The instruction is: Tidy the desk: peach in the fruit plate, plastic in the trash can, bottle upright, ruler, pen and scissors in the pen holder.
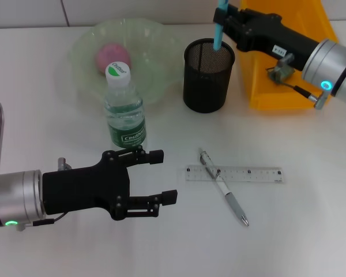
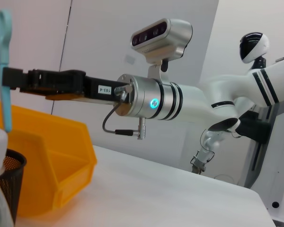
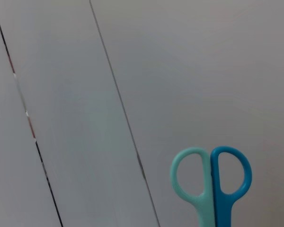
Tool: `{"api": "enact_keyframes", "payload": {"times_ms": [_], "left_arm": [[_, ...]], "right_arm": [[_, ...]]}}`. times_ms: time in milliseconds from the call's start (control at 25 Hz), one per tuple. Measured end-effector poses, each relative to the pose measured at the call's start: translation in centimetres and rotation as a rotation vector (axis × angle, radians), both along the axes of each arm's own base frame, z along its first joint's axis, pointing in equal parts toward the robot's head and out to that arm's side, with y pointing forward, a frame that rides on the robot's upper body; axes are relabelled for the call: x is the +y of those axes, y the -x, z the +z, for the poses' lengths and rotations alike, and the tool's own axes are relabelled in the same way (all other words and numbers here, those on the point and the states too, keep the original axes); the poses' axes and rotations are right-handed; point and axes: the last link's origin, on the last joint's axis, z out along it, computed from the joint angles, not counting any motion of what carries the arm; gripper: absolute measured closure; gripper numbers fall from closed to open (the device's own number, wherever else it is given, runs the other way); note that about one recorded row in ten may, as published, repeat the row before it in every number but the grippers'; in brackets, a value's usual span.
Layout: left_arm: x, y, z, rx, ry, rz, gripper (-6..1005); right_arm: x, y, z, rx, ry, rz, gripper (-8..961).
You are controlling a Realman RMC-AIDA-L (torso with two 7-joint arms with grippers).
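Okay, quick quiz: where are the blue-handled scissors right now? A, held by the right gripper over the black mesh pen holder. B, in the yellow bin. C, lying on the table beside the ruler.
A: the right gripper holds the blue-handled scissors upright over the black mesh pen holder.

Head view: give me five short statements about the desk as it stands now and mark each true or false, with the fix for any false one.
1. The right gripper holds the scissors upright over the pen holder. True.
2. The bottle lies on its side. False: it stands upright, cap on top.
3. The pen lies across the ruler on the table. True.
4. The peach sits on the bare table. False: it rests in the fruit plate.
5. The left gripper is clamped on the bottle. False: it is open and holds nothing, in front of the bottle.
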Motion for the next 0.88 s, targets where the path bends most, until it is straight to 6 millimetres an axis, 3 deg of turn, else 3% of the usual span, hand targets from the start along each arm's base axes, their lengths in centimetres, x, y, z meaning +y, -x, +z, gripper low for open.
{"api": "enact_keyframes", "payload": {"times_ms": [320, 560, 880], "left_arm": [[0.0, 0.1, -0.1, 0.002, -0.004, 0.0, 156], [-0.2, 0.1, -0.1, 0.0, -0.003, 0.002, 156], [-0.2, 0.0, -0.1, -0.008, 0.004, 0.007, 156]], "right_arm": [[0.1, -0.4, -0.8, 0.019, -0.031, -0.044, 627], [-0.2, -0.8, -0.9, 0.021, -0.028, -0.051, 518], [-2.7, 0.2, 0.3, 0.069, 0.081, 0.114, 402]]}}
